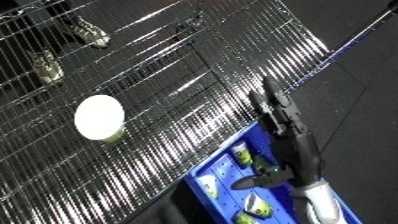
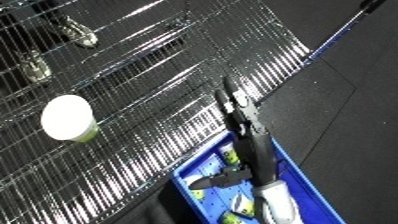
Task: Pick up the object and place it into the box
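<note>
A round white-lidded cup (image 1: 99, 117) with a greenish rim stands alone on the wire mesh surface (image 1: 178, 75), left of centre. My right hand (image 1: 293, 145) reaches up from the lower right over the blue bin (image 2: 306, 172). Its fingers (image 1: 271, 106) are straight and point toward the mesh edge, and its thumb (image 1: 253, 182) sticks out sideways above the bin. The hand holds nothing and is well to the right of the cup. Inside the bin lie several white and green cups (image 1: 242, 154). My left hand does not show.
Two pale grey shapes (image 1: 91, 32) (image 1: 49, 67) show at the mesh's upper left. Dark floor (image 2: 355, 100) with a pale line runs along the right side. The bin sits just below the mesh's near edge.
</note>
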Available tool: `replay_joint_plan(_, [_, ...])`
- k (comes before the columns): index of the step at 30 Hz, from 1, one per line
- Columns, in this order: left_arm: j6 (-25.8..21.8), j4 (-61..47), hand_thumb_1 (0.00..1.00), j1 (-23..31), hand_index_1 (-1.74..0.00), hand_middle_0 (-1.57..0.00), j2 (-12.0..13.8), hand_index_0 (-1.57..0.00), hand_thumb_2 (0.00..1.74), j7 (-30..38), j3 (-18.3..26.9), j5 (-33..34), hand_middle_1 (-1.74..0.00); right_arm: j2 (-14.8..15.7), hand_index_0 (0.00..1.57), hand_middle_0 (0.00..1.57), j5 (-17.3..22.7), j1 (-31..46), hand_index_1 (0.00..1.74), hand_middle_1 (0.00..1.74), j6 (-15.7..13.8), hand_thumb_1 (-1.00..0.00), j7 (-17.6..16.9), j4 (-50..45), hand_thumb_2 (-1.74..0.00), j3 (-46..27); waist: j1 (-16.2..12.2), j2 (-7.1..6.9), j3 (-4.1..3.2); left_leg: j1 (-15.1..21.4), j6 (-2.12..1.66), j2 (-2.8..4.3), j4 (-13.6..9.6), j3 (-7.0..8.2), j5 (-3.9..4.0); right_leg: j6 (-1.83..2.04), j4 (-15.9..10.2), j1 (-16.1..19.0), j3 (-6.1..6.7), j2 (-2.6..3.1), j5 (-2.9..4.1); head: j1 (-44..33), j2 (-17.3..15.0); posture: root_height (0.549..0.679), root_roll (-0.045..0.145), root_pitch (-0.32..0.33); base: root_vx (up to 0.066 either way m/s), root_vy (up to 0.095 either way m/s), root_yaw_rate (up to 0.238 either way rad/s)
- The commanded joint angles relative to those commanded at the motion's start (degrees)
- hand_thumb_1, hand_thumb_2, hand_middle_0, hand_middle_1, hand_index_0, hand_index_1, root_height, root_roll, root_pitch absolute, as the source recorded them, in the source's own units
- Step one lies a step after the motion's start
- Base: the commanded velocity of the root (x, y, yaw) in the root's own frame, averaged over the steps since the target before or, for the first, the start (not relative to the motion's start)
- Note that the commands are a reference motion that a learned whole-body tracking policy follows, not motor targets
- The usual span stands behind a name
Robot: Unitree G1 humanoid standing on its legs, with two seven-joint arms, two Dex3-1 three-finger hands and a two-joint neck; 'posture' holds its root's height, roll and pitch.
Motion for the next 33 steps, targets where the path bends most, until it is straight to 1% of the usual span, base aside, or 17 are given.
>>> replay_joint_plan(5, [0.2, 1.0, 1.0, -1.0, -1.74, -1.57, 0.2, -1.57, 1.74, 0.0, -0.4, 0.4, -1.74, 0.6, 0.0, 0.0, -0.2, -3.3, 0.0, 0.0, 2.1, 0.0, 1.8, 0.2, 0.0, 2.6, 2.0, -0.67, 0.27, -0.8, 0.04, -0.17, 0.3, -1.19, 0.34, 0.17, 0.6, 0.0, -1.14, -0.13, -0.02, -4.6, 0.5, 0.653, 0.062, 0.036, 0.033, -0.045, 0.156])
replay_joint_plan(9, [0.0, 1.8, 1.0, -1.5, -1.74, -1.57, 0.3, -1.57, 1.74, -0.4, -0.7, 0.6, -1.74, 1.4, 0.0, 0.0, -0.5, -5.7, 0.0, 0.0, 3.1, 0.0, 2.5, 1.3, 0.0, 4.1, 3.4, -0.92, 0.66, -1.2, 0.03, -0.29, 0.1, -1.85, 0.79, 0.37, 0.9, -0.1, -2.06, -0.39, 0.02, -6.5, 0.8, 0.653, 0.058, 0.036, 0.039, -0.021, 0.179])
replay_joint_plan(14, [0.3, 2.3, 1.0, -2.0, -1.74, -1.57, 0.5, -1.57, 1.74, -1.2, -1.0, 0.8, -1.74, 2.4, 0.0, 0.0, -1.1, -7.9, 0.0, 0.0, 3.8, 0.0, 2.1, 2.7, 0.0, 5.1, 4.8, -1.01, 1.17, -1.8, -0.01, -0.56, 0.0, -2.34, 1.39, 0.57, 1.4, -0.3, -3.01, -0.65, 0.02, -7.9, 1.6, 0.652, 0.055, 0.036, 0.04, -0.01, 0.199])
replay_joint_plan(17, [0.6, 2.3, 1.0, -2.4, -1.74, -1.57, 0.8, -1.57, 1.74, -1.3, -1.4, 0.8, -1.74, 2.7, 0.0, 0.0, -1.5, -9.2, 0.0, 0.0, 4.4, 0.0, 1.6, 3.5, 0.0, 5.8, 5.4, -0.96, 1.28, -2.5, 0.01, -0.84, 0.3, -2.65, 1.5, 0.65, 1.9, -0.8, -3.48, -0.9, 0.05, -8.3, 2.3, 0.651, 0.054, 0.039, 0.033, -0.002, 0.183])
replay_joint_plan(21, [0.9, 2.0, 1.0, -2.7, -1.74, -1.57, 1.0, -1.57, 1.74, -1.4, -2.0, 1.1, -1.74, 2.8, 0.0, 0.0, -2.0, -10.7, 0.0, 0.0, 5.2, 0.0, 0.6, 4.3, 0.0, 6.7, 6.1, -0.79, 1.28, -4.1, 0.14, -1.21, 1.4, -2.91, 1.32, 0.63, 2.9, -2.2, -4.0, -1.32, -0.05, -8.5, 3.7, 0.649, 0.054, 0.047, 0.02, 0.006, 0.145])
replay_joint_plan(24, [0.9, 1.7, 1.0, -2.7, -1.74, -1.57, 1.1, -1.57, 1.74, -1.5, -2.5, 1.4, -1.74, 2.9, 0.0, 0.0, -2.4, -11.9, 0.0, 0.0, 5.5, 0.0, -0.3, 5.0, 0.0, 7.2, 6.6, -0.52, 1.28, -5.7, 0.32, -1.59, 2.8, -3.02, 0.97, 0.54, 4.1, -3.6, -4.28, -1.59, -0.21, -8.4, 4.9, 0.646, 0.054, 0.055, 0.016, 0.01, 0.124])
replay_joint_plan(29, [0.6, 0.9, 1.0, -3.2, -1.74, -1.57, 1.5, -1.57, 1.74, -1.5, -3.1, 1.7, -1.74, 2.7, 0.0, 0.0, -3.2, -13.8, 0.0, 0.0, 5.6, 0.0, -1.7, 6.0, 0.0, 8.0, 7.0, 0.09, 1.28, -9.2, 0.65, -1.99, 5.5, -2.81, 0.26, 0.43, 6.9, -7.2, -4.6, -2.05, -0.55, -7.9, 8.9, 0.64, 0.051, 0.077, -0.001, 0.019, 0.094])
replay_joint_plan(32, [0.0, 0.1, 1.0, -3.8, -1.74, -1.57, 1.8, -1.57, 1.74, -1.2, -3.5, 1.9, -1.74, 2.4, 0.0, 0.0, -3.6, -14.5, 0.0, 0.0, 5.2, 0.0, -2.4, 6.1, 0.0, 8.3, 7.0, 0.52, 1.28, -12.0, 0.9, -2.22, 7.3, -2.5, -0.22, 0.41, 8.9, -10.1, -4.61, -2.07, -0.81, -7.6, 12.1, 0.634, 0.049, 0.097, -0.028, 0.026, 0.062])
replay_joint_plan(33, [-0.2, -0.2, 1.0, -4.0, -1.74, -1.57, 1.9, -1.57, 1.74, -1.0, -3.7, 2.0, -1.74, 2.2, 0.0, 0.0, -3.6, -14.8, 0.0, 0.0, 5.0, 0.0, -2.6, 6.1, 0.0, 8.3, 6.9, 0.65, 1.28, -13.0, 0.98, -2.3, 8.0, -2.41, -0.4, 0.41, 9.7, -11.2, -4.58, -2.03, -0.93, -7.6, 12.6, 0.632, 0.048, 0.105, -0.041, 0.024, 0.041])
